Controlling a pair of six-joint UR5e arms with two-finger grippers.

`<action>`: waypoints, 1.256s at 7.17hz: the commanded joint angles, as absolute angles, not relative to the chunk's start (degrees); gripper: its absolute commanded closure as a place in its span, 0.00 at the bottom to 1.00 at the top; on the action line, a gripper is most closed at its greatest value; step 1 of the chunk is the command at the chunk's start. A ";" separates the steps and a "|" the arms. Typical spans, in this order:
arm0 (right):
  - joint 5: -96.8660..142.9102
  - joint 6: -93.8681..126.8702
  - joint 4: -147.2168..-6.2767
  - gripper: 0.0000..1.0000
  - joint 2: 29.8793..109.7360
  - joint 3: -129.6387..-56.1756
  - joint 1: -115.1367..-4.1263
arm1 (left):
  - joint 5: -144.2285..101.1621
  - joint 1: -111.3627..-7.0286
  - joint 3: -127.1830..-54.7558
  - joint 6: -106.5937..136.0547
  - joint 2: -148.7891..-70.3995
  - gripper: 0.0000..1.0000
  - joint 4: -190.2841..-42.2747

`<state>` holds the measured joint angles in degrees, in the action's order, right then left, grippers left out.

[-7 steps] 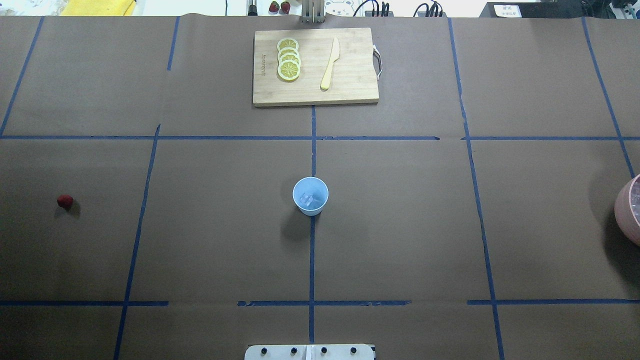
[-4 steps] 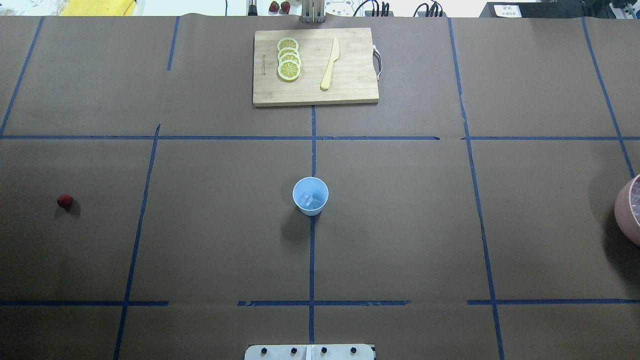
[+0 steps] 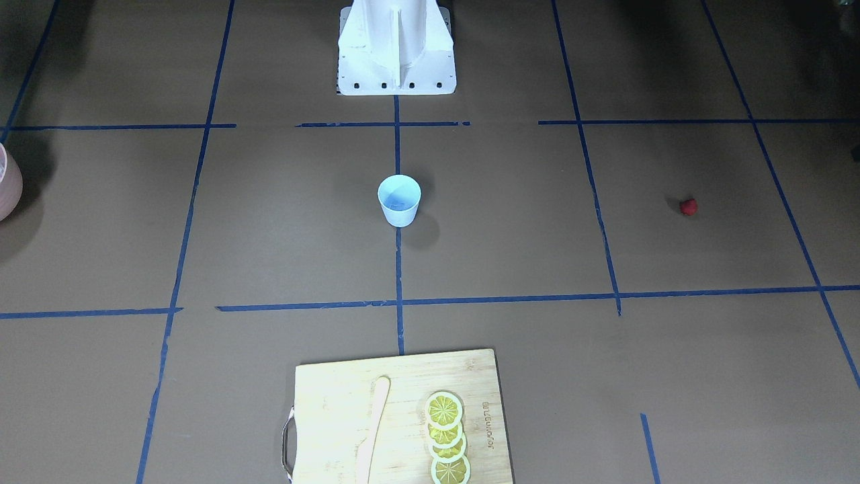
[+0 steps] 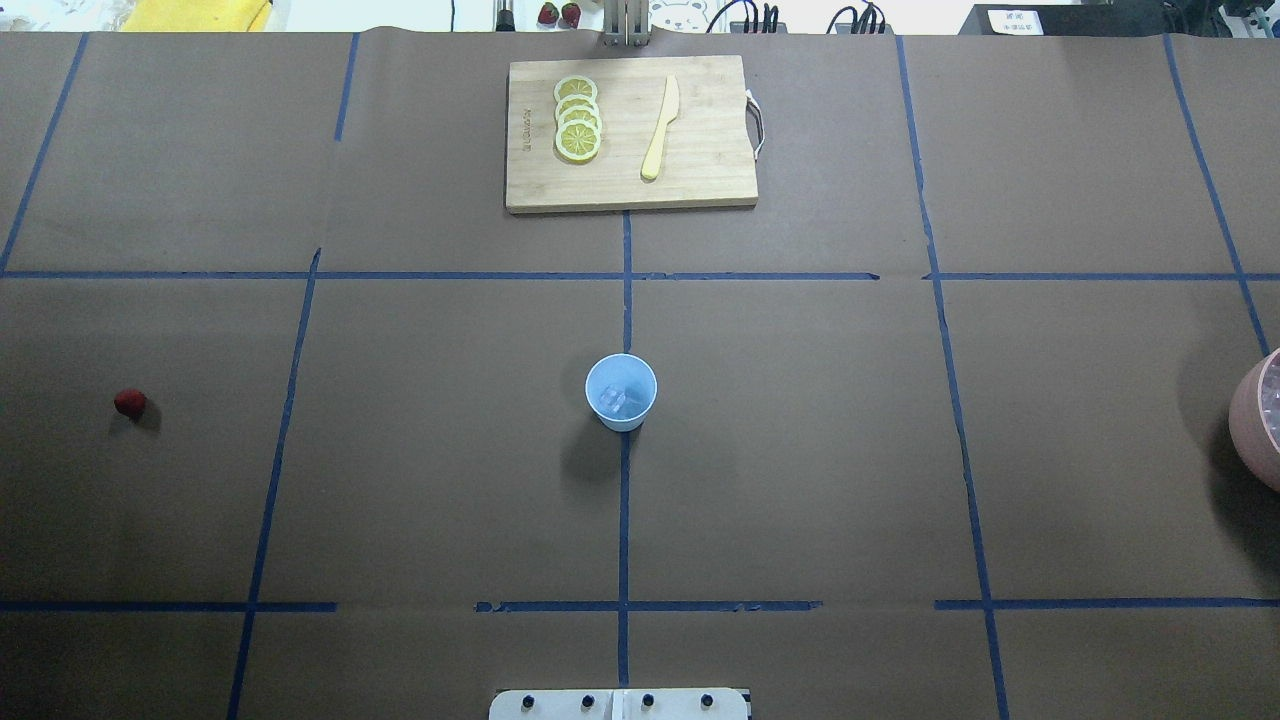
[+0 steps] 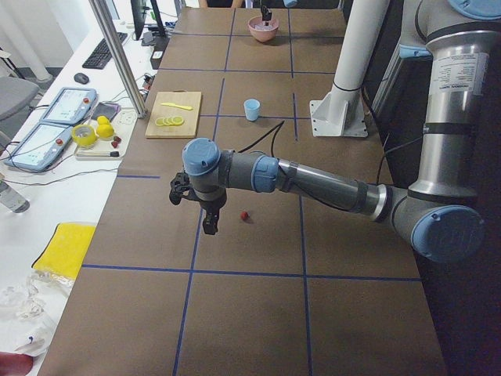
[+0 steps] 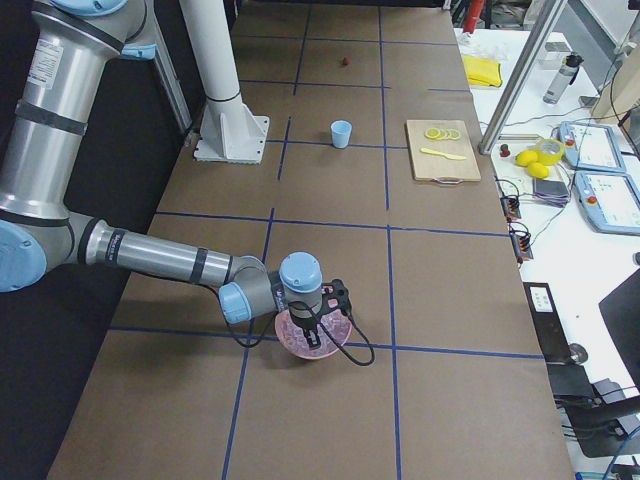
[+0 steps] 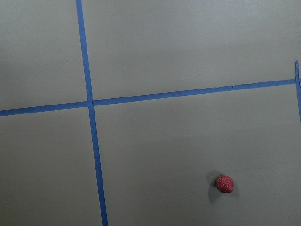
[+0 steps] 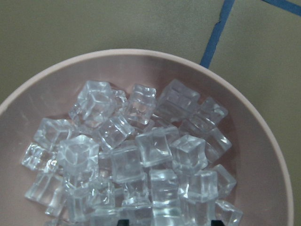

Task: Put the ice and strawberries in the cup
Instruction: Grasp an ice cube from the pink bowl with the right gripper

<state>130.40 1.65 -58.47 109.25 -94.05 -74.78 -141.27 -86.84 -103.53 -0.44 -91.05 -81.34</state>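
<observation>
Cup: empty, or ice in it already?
Not empty: overhead, clear ice cubes show inside the upright cup; the strawberry lies outside, far apart.

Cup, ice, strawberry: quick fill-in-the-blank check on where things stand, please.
1. Loose ice fills the ____ bowl.
2. The cup already contains ____, but no strawberry.
3. The strawberry lies on the robot's ____ side of the cup.
Missing words: pink; ice; left.

Matt brown paper (image 4: pixel 800 450) marked with blue tape (image 4: pixel 624 520), grained bare wood board (image 4: pixel 710 130), smooth pale-blue plastic cup (image 4: pixel 625 422), clear glossy ice (image 8: pixel 150 146) in smooth pink bowl (image 8: pixel 42 89), rough-pitted red strawberry (image 7: pixel 225 183).
</observation>
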 commanded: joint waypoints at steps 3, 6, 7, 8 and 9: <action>130.43 1.76 -58.36 0.51 109.25 -94.13 -74.79 | -141.33 -86.84 -103.54 -0.44 -91.05 0.00 -81.30; 131.30 1.05 -58.27 1.00 108.98 -94.66 -74.79 | -141.33 -86.84 -103.62 -0.44 -91.05 0.00 -81.30; 131.31 1.05 -58.27 1.00 108.98 -95.18 -74.79 | -141.33 -86.84 -103.62 -0.44 -91.05 0.00 -81.30; 131.57 1.05 -58.53 1.00 109.25 -96.93 -74.97 | -141.33 -86.84 -103.62 -0.44 -91.05 0.00 -81.30; 132.44 1.05 -60.62 1.00 109.60 -100.51 -75.06 | -141.33 -86.84 -103.62 -0.44 -91.05 0.00 -81.30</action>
